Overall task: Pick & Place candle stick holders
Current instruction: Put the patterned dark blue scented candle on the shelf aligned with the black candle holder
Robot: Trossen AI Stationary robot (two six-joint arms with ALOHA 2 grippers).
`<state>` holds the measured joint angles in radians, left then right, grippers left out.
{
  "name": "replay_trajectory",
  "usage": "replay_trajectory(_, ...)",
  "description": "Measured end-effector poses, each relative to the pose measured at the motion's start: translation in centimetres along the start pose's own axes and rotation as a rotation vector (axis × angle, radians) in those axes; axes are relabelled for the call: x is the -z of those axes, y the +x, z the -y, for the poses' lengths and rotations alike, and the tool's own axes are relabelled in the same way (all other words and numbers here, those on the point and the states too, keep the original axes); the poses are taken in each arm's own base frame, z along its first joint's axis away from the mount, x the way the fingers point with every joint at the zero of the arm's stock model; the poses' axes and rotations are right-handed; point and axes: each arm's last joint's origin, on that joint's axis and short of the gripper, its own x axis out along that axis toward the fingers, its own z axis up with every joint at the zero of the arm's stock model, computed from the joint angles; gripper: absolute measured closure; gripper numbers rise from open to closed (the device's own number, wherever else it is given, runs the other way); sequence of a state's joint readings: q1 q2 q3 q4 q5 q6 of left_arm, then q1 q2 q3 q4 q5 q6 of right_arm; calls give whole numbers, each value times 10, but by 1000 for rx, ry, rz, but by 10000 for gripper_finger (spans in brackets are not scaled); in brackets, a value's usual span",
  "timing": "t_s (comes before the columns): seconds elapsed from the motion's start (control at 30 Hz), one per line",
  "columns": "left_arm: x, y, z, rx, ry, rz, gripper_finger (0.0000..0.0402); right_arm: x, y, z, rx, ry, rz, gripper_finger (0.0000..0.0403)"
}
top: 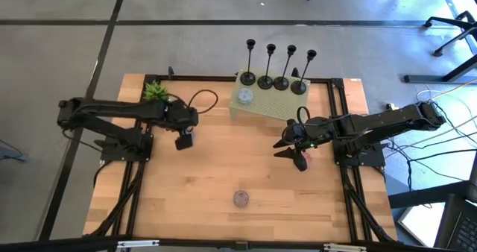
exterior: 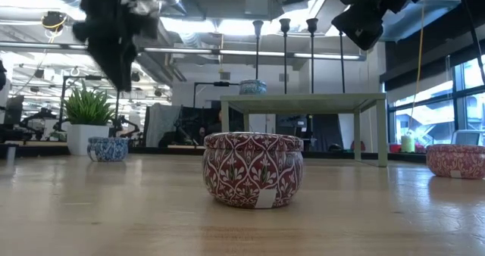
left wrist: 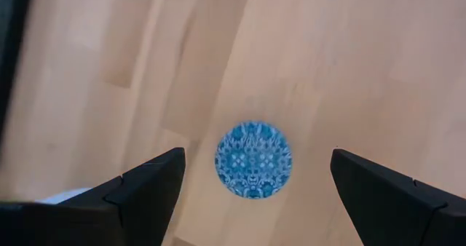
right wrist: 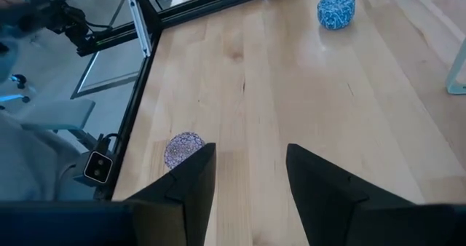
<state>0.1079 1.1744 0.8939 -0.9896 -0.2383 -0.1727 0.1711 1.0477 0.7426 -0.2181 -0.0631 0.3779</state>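
Four candle stick holders [top: 280, 65] stand in a row along the far edge of a small pale green stand [top: 270, 103] at the back of the table [top: 223, 185], each upright on its round base. A small round tin [top: 244, 97] with a pale patterned lid sits on the stand just in front of the leftmost holder.

Three more tins are spread over the wood: a red patterned tin [exterior: 252, 169] near the front middle, a blue patterned tin [left wrist: 253, 159] on the left, and a pinkish-red tin [exterior: 455, 160] on the right. A potted green plant [top: 155, 91] stands at the back left corner, with a loop of black cable [top: 203, 99] beside it.

The left gripper [left wrist: 251, 184] hangs above the blue tin, its fingers spread wide with the tin showing between them, nothing held. The right gripper [right wrist: 244, 177] hovers over the right part of the table, close by the pinkish-red tin and well short of the stand; its fingers are parted and empty.

The table is light wood planks in a black frame, on a grey concrete floor [top: 186, 43]. Beyond it the room is an open workshop with desks, ceiling lights and large windows at the right.
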Motion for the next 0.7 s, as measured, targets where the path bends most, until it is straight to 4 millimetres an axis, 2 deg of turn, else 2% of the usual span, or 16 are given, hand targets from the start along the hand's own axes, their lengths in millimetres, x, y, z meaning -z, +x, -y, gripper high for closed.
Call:
replay_trajectory(0.13,13,26,0,-5,-22,-27,59,0,0,0,0,0,1,231)
replay_trajectory(0.27,23,43,-3,0,-73,-44,59,-1,0,0,1,-6,8,231)
replay_trajectory(0.5,27,59,-13,-13,-196,-14,59,-2,0,0,-3,-27,18,231)
replay_trajectory(0.7,35,69,-22,-6,-372,-44,59,-2,0,-1,-4,-28,21,231)
